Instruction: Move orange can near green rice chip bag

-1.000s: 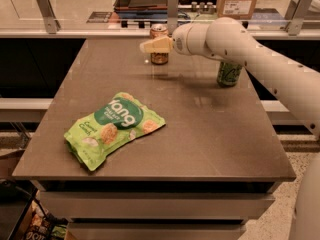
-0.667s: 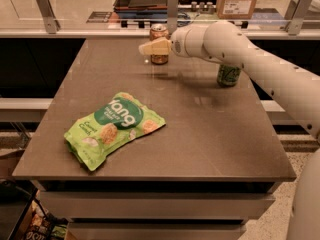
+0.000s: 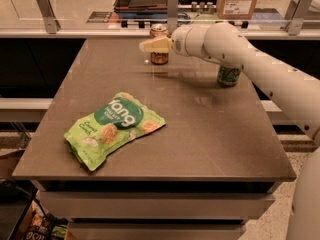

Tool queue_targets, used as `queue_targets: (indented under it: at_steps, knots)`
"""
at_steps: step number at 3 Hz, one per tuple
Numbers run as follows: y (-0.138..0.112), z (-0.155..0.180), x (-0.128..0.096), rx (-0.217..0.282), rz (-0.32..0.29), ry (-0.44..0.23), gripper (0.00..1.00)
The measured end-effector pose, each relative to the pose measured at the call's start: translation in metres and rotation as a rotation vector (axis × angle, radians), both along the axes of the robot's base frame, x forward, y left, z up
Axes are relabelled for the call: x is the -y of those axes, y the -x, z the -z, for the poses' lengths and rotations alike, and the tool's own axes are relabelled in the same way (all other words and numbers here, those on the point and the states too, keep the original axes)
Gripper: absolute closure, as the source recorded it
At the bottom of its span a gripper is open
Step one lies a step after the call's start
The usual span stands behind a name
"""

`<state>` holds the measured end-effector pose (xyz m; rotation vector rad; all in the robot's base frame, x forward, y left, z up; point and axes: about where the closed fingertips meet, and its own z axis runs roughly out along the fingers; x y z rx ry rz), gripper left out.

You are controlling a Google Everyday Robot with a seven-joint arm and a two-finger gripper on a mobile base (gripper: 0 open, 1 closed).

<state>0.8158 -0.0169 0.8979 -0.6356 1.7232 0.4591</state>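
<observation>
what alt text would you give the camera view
A white robot arm reaches across a dark table, its claw at the orange can near the far edge. A green rice chip bag lies front left; a green can stands far right.

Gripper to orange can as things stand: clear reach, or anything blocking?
Probably yes. The gripper is right at the orange can, across its middle, with nothing between them. The green can stands aside under the arm; the green rice chip bag lies far nearer the camera.

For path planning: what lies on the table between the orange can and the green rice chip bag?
Camera view: only bare table between them. The gripper is at the orange can.
</observation>
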Motion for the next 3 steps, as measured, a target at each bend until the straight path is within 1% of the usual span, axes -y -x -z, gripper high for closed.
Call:
queue_targets:
  at_steps: [1,3]
  knots:
    - [0.0000,0.0009,-0.0027,-0.001,-0.004,0.000,0.18]
    - [0.0001,0.0027,-0.0076,-0.004,-0.010,-0.001,0.64]
